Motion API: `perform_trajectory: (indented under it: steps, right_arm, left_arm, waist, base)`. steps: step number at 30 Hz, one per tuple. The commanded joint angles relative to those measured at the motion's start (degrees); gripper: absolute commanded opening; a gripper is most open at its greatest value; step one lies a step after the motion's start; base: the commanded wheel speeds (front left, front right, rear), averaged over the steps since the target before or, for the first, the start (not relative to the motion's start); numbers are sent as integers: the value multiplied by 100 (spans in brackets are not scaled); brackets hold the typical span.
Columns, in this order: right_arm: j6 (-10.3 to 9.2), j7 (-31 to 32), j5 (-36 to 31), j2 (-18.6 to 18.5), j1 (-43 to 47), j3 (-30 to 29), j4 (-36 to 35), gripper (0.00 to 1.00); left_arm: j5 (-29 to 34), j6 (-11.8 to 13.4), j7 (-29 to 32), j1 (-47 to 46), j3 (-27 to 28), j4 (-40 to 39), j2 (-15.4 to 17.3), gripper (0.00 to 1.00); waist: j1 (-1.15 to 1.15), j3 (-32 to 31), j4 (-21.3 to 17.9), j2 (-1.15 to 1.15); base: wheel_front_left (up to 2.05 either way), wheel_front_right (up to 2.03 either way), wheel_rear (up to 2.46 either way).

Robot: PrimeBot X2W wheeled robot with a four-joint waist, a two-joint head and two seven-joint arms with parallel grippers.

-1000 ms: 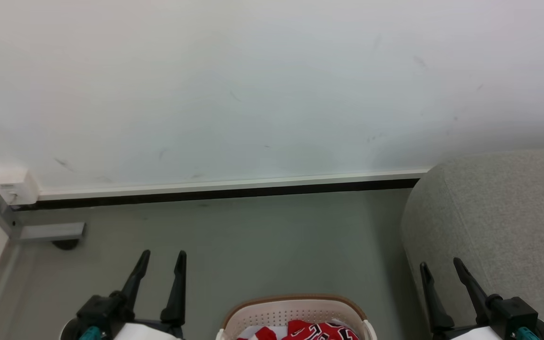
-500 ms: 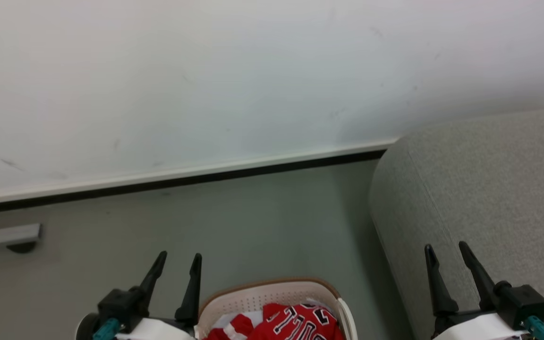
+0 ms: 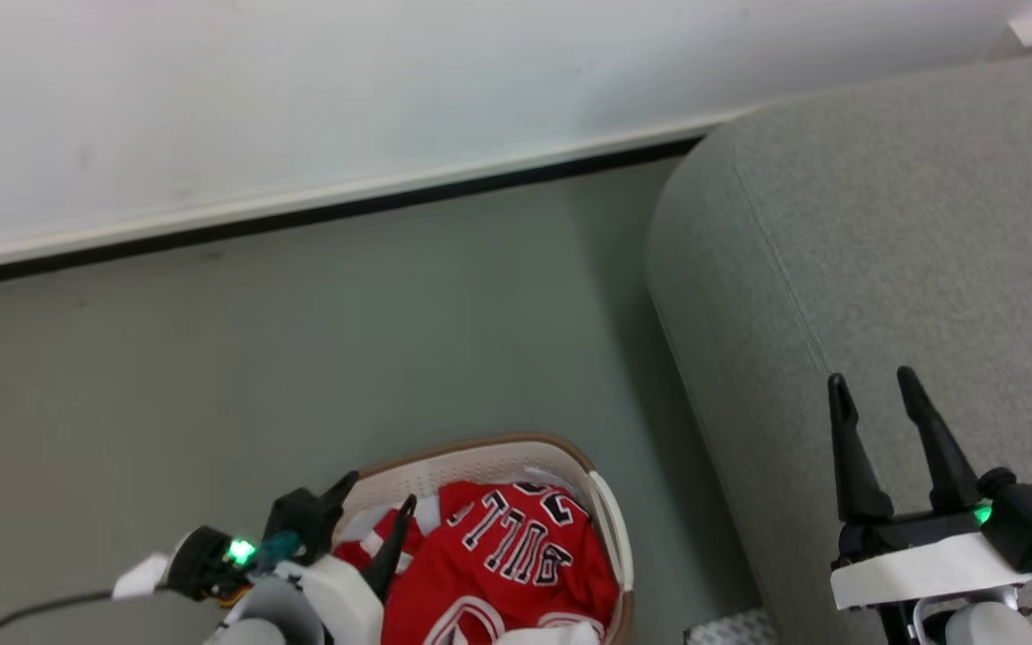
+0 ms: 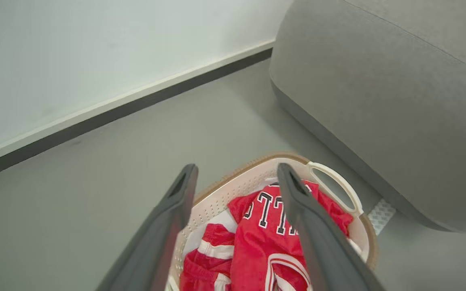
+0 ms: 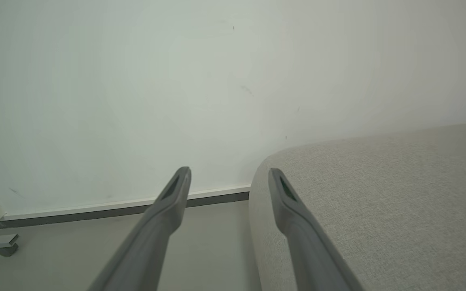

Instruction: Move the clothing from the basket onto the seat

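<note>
Left gripper has swung over the basket, fingers apart; right gripper, likewise spread, hangs to its right. Clothing lies inside; we judge it light, limp: pinch a top fold.

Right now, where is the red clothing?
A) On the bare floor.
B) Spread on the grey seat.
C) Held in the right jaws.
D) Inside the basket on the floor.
D: the red clothing lies heaped inside the basket, which stands on the floor beside the seat; the visible part of the seat carries no garment.
</note>
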Motion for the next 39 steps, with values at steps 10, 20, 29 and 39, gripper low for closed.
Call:
perform_trajectory:
  steps: [10,20,29,39]
  right_arm:
    - [-12,-14,308,-11,-284,79,-524,100]
    - [-12,-15,649,-11,-457,246,-976,100]
    - [-12,-14,973,-11,-517,416,-1178,100]
    - [-12,-15,1169,-11,-562,597,-1238,100]
  left_arm:
    - [-197,5,1148,-994,-1379,1222,500,100]
    - [-449,5,1878,-1782,-2751,2143,951,100]
    - [-827,4,2244,-2269,-3289,2603,1373,100]
    - [-995,4,2115,-2470,-4064,2972,1479,88]
  waist:
    - [-1,1062,-648,0]
    - [-1,1935,-1034,0]
    - [-1,2602,-1383,0]
    - [-1,2888,-1567,0]
  base:
    - [0,0,0]
    - [0,0,0]
    - [0,0,0]
    - [0,0,0]
